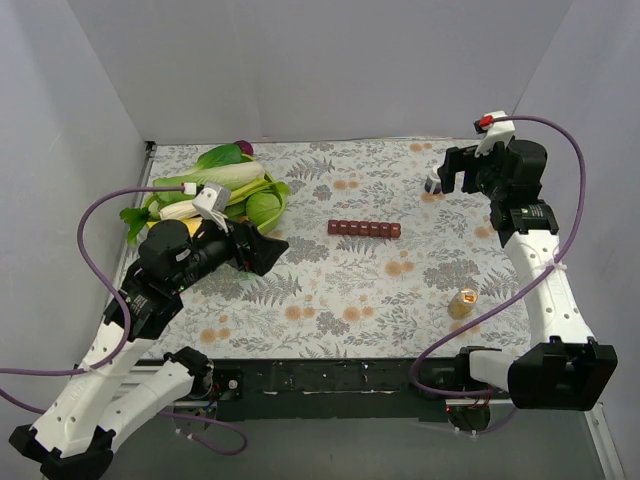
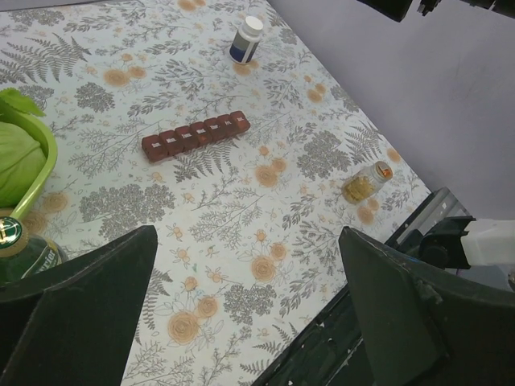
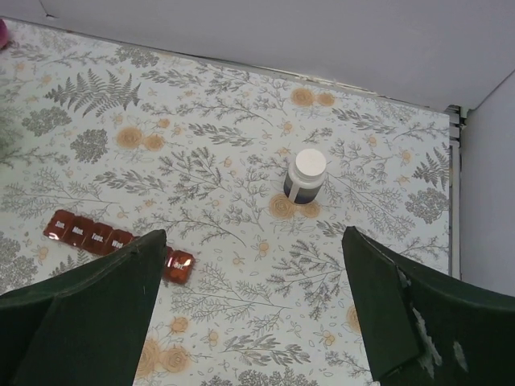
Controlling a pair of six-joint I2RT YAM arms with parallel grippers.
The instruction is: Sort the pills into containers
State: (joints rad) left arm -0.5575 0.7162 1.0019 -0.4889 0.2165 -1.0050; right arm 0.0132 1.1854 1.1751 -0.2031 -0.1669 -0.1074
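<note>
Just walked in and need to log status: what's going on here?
Nothing is being handled yet. Both arms hover open and empty: the left end effector beside the vegetable basket, the right end effector near the white-capped bottle. The strip of dark-red containers lies untouched mid-table, and a small clear jar lies near the right arm.

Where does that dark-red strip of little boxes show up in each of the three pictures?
Top external: the strip lies near the middle of the table, slightly right.
Left wrist: strip in the upper middle, running diagonally.
Right wrist: strip at lower left, partly hidden.
Shared landmark: the white-capped bottle, standing apart from the strip in all three views.
</note>
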